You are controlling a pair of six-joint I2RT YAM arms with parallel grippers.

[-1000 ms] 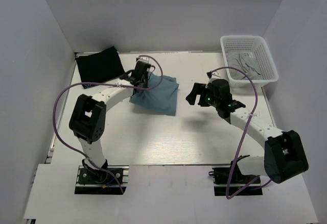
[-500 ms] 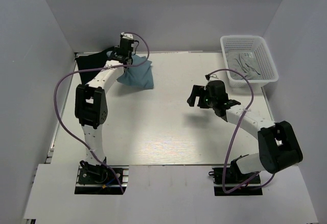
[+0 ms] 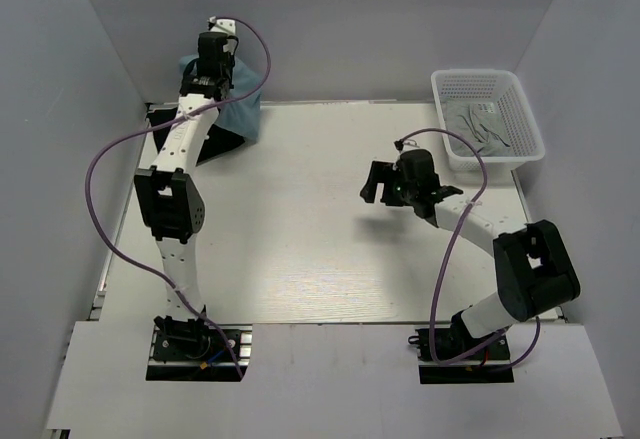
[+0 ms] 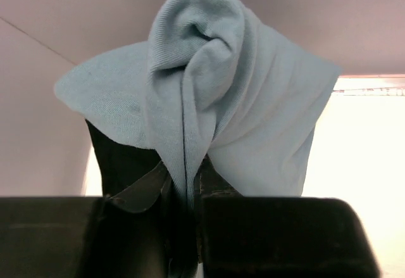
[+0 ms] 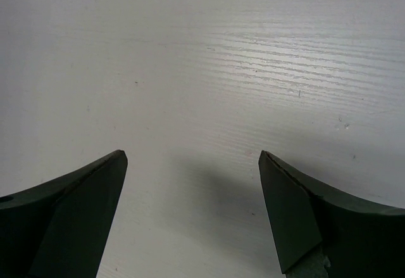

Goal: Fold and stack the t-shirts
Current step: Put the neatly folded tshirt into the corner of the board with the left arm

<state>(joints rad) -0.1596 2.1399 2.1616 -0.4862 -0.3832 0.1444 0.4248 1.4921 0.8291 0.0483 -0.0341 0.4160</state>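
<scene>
Black tee (image 3: 160,124) largely behind the teal tee (image 3: 242,109) and left arm (image 3: 190,137); grey contents (image 3: 490,119) of the basket (image 3: 480,73) indistinct.

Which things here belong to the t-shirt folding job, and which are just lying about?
Job:
- teal t-shirt, pinched and held up by the left gripper
- black t-shirt, at the table's far-left corner
- right gripper, open and empty

Lying about:
- white basket at the far right
- grey cloth inside it
</scene>
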